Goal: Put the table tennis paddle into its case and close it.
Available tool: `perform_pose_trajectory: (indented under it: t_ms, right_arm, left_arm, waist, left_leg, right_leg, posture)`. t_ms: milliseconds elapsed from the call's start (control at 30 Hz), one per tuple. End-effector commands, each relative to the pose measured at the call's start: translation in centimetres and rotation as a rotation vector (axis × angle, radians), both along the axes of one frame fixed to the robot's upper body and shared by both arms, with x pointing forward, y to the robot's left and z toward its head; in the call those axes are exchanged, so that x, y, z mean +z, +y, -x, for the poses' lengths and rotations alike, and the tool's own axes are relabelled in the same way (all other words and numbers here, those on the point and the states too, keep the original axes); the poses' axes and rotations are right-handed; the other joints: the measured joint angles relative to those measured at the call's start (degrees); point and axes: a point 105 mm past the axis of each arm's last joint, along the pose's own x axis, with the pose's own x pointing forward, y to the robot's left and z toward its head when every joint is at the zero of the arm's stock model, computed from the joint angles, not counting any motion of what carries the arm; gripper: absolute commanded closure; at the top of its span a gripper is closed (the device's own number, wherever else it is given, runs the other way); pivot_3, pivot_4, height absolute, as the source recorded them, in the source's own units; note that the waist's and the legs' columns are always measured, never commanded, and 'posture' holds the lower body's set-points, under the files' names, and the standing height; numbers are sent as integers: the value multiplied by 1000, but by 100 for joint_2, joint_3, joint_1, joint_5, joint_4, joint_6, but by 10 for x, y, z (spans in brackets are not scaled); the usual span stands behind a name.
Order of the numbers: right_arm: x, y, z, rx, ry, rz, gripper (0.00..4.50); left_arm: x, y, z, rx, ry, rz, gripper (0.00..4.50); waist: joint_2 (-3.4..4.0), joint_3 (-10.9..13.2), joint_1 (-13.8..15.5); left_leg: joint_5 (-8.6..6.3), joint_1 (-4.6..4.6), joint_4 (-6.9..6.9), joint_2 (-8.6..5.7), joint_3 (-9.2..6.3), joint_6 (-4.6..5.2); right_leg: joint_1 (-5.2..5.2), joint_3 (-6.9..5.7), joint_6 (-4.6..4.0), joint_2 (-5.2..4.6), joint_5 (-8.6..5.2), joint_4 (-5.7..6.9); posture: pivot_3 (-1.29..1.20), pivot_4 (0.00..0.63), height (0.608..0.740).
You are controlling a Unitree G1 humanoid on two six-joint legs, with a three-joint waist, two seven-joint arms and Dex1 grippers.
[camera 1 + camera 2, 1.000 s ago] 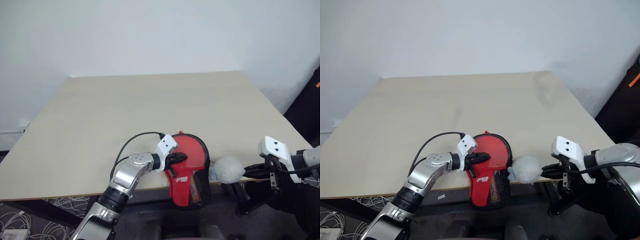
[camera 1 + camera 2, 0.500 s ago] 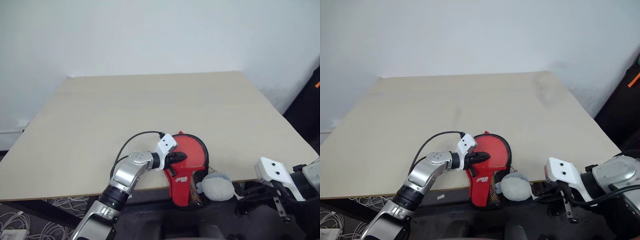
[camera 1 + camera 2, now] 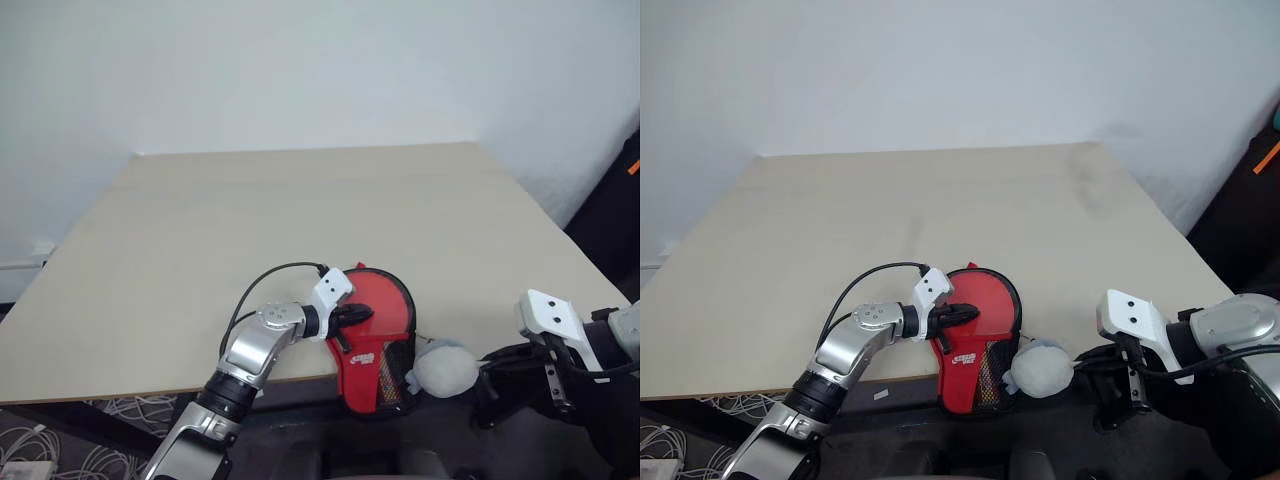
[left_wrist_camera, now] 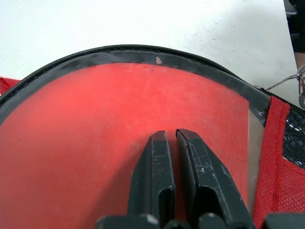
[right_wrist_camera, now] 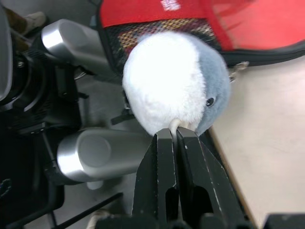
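Note:
The case (image 3: pixel 376 372) lies at the table's front edge, clear half up, its narrow mesh end hanging over the edge. Through the clear half shows the red face of the table tennis paddle (image 3: pixel 390 300), also seen as the red surface (image 4: pixel 86 143) in the left wrist view. My left gripper (image 3: pixel 365 314) is shut, and its fingertips (image 4: pixel 159 143) rest flat on the clear cover. My right gripper (image 3: pixel 492 358) hangs off the table's front right, shut on the thin cord of a white and grey plush ball (image 3: pixel 443 370). The ball (image 5: pixel 176 86) hangs right beside the case's mesh end.
The beige table (image 3: pixel 300 210) stretches bare behind the case toward a white wall. A dark object (image 3: pixel 618 205) stands past the table's right edge. Cables (image 3: pixel 30 450) lie on the floor at the lower left.
My right gripper dipped below the table edge with the plush ball, then rose again; the ball now hangs closer to the case than a second ago. The left gripper and case stayed still.

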Motion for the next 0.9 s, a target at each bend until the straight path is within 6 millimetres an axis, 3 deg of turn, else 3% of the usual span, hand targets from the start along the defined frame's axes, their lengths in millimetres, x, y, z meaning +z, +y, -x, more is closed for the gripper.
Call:
perform_pose_trajectory:
  t_ms: [33, 133, 333, 533, 667, 900]
  right_arm:
    - [0, -12, -29, -87, -119, 58, 4284]
    - [-5, -19, -47, -152, -159, 74, 3550]
    - [-8, -22, -58, -185, -176, 80, 1418]
    - [7, -25, -57, -166, -188, 77, 1418]
    - [18, -13, -48, -102, -175, 43, 1418]
    - [-8, 0, -40, -67, -122, 85, 1418]
  left_arm:
    - [-28, 7, 8, 26, 88, -78, 4236]
    - [-29, 8, 10, 24, 95, -80, 4236]
    - [-30, 8, 12, 24, 99, -81, 4236]
    - [-31, 8, 13, 21, 105, -84, 4236]
    - [-31, 8, 12, 21, 105, -85, 4236]
    - [-30, 8, 12, 20, 103, -86, 4236]
  waist:
    - [0, 0, -10]
    - [2, 0, -7]
    - [5, -2, 0]
    - [5, -2, -5]
    - [5, -2, -6]
    - [1, 0, -8]
  left_leg:
    - [0, 0, 0, 0, -1, 0]
    - [0, -1, -2, -1, 0, 0]
    - [-1, -6, -8, -2, -3, 2]
    - [-2, -3, -3, -3, -1, 2]
    - [-2, -1, -4, -2, -2, 2]
    - [-4, -1, -3, 0, -2, -1]
  right_leg:
    - [-1, -4, 0, -4, 0, -1]
    - [0, -7, 0, -5, 0, -4]
    - [-1, -12, 0, 1, 0, -3]
    - [2, -11, 0, 0, 1, -2]
    - [2, -12, 0, 1, 1, 1]
    - [1, -13, 0, -2, 0, 0]
  posture:
    - [0, 0, 740]
    - [0, 0, 740]
    - [0, 0, 740]
    - [0, 0, 740]
    - [0, 0, 740]
    - [0, 0, 740]
